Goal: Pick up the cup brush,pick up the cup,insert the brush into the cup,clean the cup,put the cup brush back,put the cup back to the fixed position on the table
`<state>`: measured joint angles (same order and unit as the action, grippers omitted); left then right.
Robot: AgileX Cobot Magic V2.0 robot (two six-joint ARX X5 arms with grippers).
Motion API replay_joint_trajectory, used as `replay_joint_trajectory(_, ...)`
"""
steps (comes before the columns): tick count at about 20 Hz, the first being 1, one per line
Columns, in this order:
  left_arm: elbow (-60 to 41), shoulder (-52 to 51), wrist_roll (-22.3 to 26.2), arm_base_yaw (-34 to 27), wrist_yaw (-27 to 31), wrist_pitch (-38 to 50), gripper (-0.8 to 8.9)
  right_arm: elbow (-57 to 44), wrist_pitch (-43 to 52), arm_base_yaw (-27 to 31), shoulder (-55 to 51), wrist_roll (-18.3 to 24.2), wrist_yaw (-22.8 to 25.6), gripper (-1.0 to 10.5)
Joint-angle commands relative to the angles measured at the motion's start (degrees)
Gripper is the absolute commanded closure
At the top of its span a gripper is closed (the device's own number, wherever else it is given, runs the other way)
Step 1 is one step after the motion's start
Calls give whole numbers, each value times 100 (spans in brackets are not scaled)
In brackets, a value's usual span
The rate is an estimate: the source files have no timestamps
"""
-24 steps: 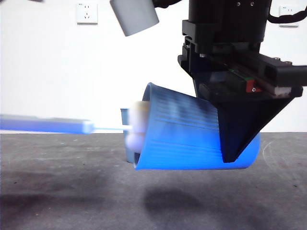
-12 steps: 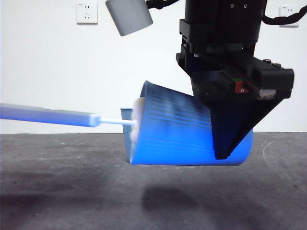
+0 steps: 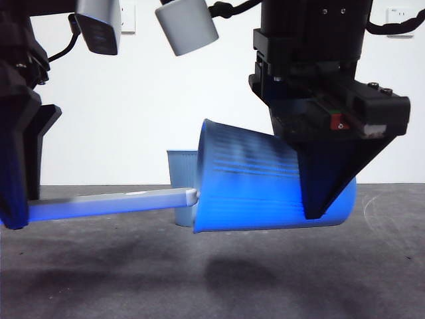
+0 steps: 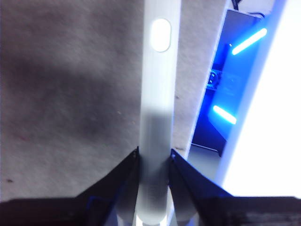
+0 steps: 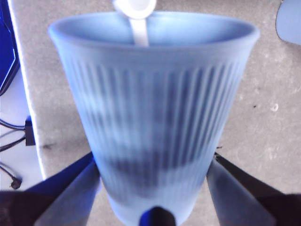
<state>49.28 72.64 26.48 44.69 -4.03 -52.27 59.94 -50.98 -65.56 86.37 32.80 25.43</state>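
Note:
My right gripper (image 3: 325, 193) is shut on the cup (image 3: 252, 179), a ribbed blue cup held on its side above the table (image 3: 99, 279) with its mouth facing left. In the right wrist view the cup (image 5: 155, 108) fills the space between the jaws of the right gripper (image 5: 153, 157). My left gripper (image 3: 16, 199) is shut on the far end of the cup brush (image 3: 113, 201), whose grey handle runs level into the cup's mouth. The handle (image 4: 157, 94) rises between the jaws of the left gripper (image 4: 154, 155). The thin white neck (image 5: 140, 35) goes into the cup. The sponge head is hidden inside the cup.
A second blue cup (image 3: 180, 174) stands upright on the table behind the held cup's mouth. The table's edge (image 4: 202, 94) runs beside the brush handle in the left wrist view. A grey camera housing (image 3: 187, 25) hangs above the cups.
The left arm has come into the front view from the left. The brush has dropped lower and gone deeper, so the sponge head no longer shows at the cup's mouth. The cup has barely moved.

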Motion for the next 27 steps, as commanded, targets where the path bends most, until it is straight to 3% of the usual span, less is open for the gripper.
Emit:
replay_joint_trajectory(1,0,-72,-254,4,79,-39,822,2,136,-77,52,-22,-203,963)
replay_joint_trajectory(16,0,-2382,-527,-772,704,-1915,822,2,85,-77,52,-129,-179,963)
replay_joint_trajectory(20,0,-2481,-525,-800,629,-1674,822,2,212,-77,50,-131,-179,963)
replay_joint_trajectory(23,0,-2164,-527,-796,144,-1344,822,2,251,-77,50,-136,-179,963)
replay_joint_trajectory(27,0,-1482,-573,-704,-48,-610,822,2,323,-77,50,-199,-181,963)
